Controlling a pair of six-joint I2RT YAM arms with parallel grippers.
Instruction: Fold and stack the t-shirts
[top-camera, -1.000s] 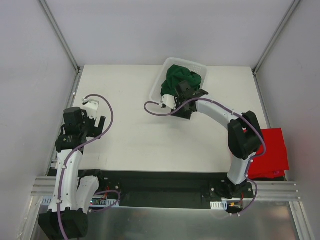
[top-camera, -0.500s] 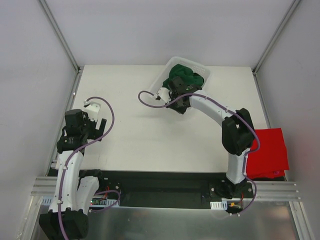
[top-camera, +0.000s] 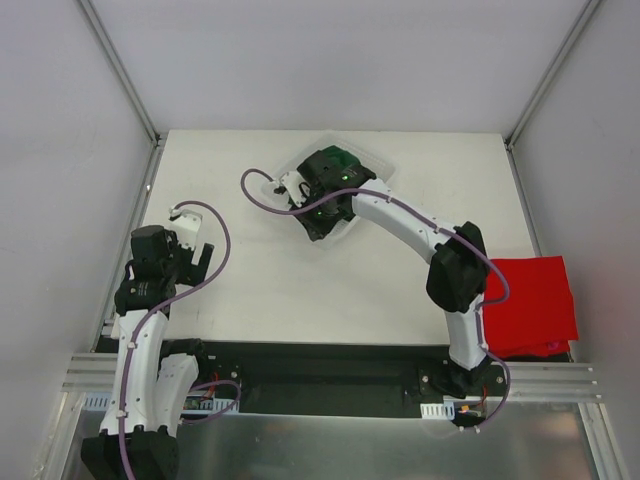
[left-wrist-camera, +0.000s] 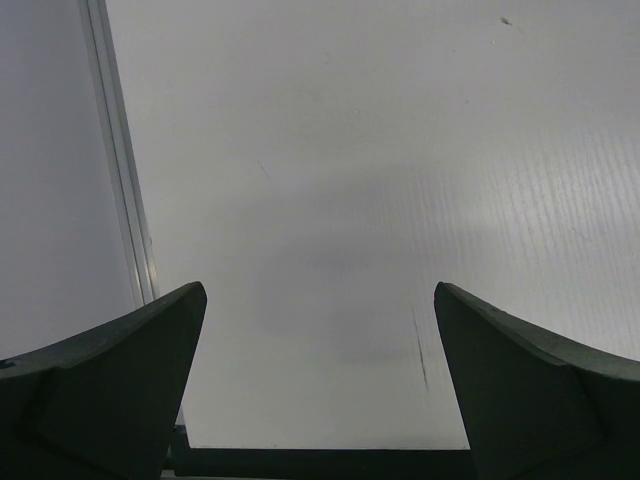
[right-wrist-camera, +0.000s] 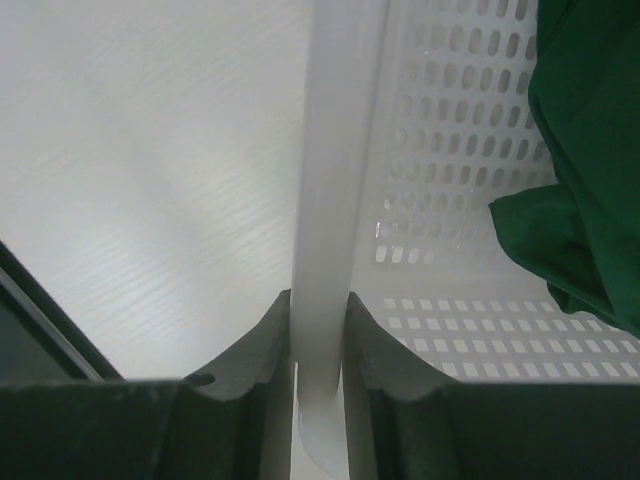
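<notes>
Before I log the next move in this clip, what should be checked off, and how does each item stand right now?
1. Right hand clamped on the basket rim: ok, one finger on each side of the rim.
2. Green t-shirt inside the basket and clear of the pinch: ok.
3. Green t-shirt folded: not ok, it lies bunched.
4. Left hand open and empty above the table: ok.
5. Red t-shirt out of both arms' way: ok, it lies flat at the right edge.
6. Red t-shirt properly folded: cannot tell.
</notes>
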